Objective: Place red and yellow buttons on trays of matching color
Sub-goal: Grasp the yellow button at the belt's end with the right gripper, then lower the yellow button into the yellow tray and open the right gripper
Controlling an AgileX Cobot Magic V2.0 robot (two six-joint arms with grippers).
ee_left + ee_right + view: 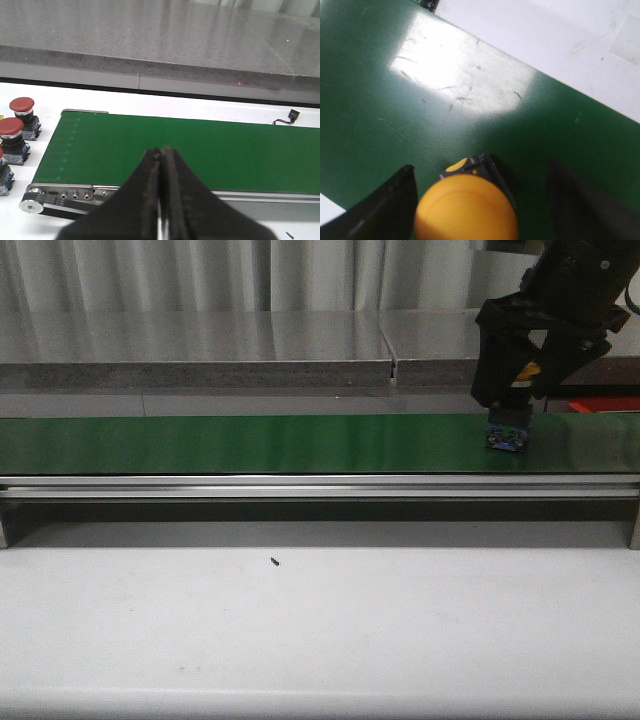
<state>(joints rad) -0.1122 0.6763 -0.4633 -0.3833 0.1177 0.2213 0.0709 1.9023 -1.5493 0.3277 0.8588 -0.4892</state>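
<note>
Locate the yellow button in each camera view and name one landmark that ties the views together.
Front view: the yellow button stands on the green belt at far right, under the right gripper, mostly hidden by it.
Left wrist view: not in it; only red buttons beside the belt's end.
Right wrist view: its yellow cap fills the lower middle, between the open gripper's fingers.
Shared landmark: the green belt, seen in all three.

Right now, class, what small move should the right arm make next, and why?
Probably close the right gripper on the yellow button. Its fingers stand open on either side of the button, which sits on the green belt, not yet gripped.
</note>
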